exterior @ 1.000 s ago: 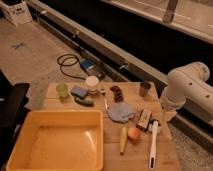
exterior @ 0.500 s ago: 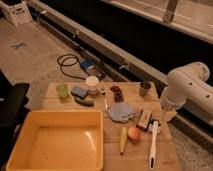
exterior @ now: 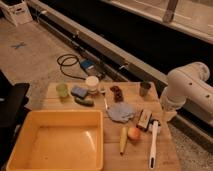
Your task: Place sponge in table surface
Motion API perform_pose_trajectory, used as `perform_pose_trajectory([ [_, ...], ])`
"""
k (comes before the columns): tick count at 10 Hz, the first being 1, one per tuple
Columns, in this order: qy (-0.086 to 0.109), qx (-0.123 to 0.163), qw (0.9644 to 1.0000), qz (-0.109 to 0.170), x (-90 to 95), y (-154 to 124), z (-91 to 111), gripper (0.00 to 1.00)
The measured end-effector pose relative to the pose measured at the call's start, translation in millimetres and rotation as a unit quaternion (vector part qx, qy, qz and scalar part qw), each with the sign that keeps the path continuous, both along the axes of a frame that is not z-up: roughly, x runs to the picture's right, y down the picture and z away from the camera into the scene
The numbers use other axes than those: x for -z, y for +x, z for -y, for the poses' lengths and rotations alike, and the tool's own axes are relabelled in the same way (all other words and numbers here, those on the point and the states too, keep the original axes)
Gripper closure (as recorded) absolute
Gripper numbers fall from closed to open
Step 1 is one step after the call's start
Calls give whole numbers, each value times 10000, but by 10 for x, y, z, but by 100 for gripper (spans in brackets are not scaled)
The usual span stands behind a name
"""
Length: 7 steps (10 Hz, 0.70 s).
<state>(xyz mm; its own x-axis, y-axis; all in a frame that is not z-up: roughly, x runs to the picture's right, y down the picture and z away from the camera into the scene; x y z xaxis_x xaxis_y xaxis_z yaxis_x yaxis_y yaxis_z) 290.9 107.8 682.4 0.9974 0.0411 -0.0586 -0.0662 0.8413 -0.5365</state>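
Note:
A blue sponge [exterior: 79, 91] lies flat on the wooden table [exterior: 112, 160], at the back left, between a green cup [exterior: 61, 89] and a white tub [exterior: 92, 83]. My white arm [exterior: 190, 89] stands at the table's right side. My gripper [exterior: 169, 115] hangs below it at the right table edge, far from the sponge and holding nothing that I can see.
A large yellow bin [exterior: 55, 141] fills the front left. A green object [exterior: 84, 101], a brown item [exterior: 116, 92], a dark cup [exterior: 145, 89], a blue cloth [exterior: 121, 111], a small box [exterior: 145, 119], an orange [exterior: 133, 133], a banana [exterior: 123, 140] and a white brush [exterior: 153, 145] lie on the table.

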Motion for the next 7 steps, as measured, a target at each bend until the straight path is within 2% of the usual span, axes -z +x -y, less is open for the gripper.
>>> perform_pose_trajectory([
  [2, 24, 52, 10000, -22, 4, 2, 4, 35],
  [3, 149, 150, 9998, 10, 6, -33, 50, 35],
  [5, 622, 354, 9970, 280, 22, -264, 359, 35],
  [7, 949, 448, 9920, 704, -36, -585, 701, 35],
])
